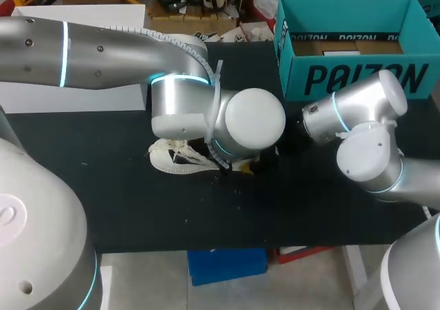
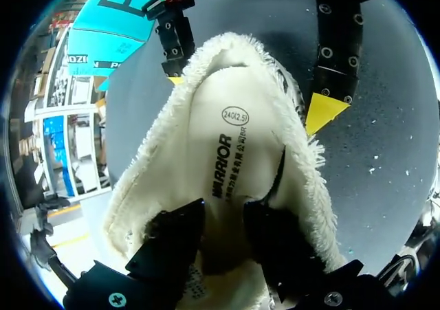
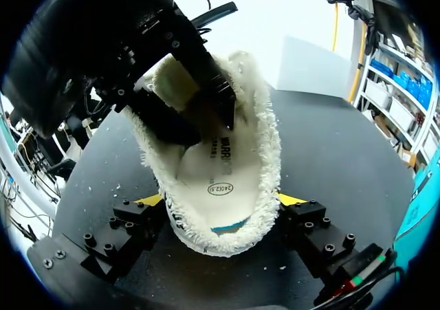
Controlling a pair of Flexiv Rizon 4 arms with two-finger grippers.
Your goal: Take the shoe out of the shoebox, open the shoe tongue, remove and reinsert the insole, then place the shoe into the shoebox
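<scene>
L gripper (image 2: 223, 210): fingers (image 2: 172, 234) narrow, small gap betw. them. Both are down inside the shoe (image 2: 161, 159), tips on the insole (image 2: 230, 135). The insole lies under them, not betw. them, so nothing is pinched as far as I can see.

R gripper (image 3: 220, 201): fingers wide, one yellow tip each side of the shoe's end, both against the fleecy rim. It's clamping the shoe from 2 sides & steadying it on the desk (image 1: 137, 207).

Shoe sits mid-desk, open side up, under the wrist of the L arm (image 1: 206, 117). It's out of the shoebox (image 1: 357, 76), which stands far right, well apart, top open.

Step in hand, I reckon, is the insole work, either lifting it out or seating it back; can't tell which. One long edge of the insole shows a dark gap vs. the shoe wall, so it prob. isn't fully seated.

To do it well:
- R should grip firm enough that the shoe can't tip or slide, w/o crushing the soft rim.
- If lifting: get one tip under the loose edge, pinch, and draw out along the shoe's length so the fleece doesn't drag it.
- If seating: press flat from one end to the other & check the edge tucks in w/ no curl.

Count: 1 shoe, 1 insole, 1 shoebox, 2 grippers w/ 2 fingers each.
</scene>
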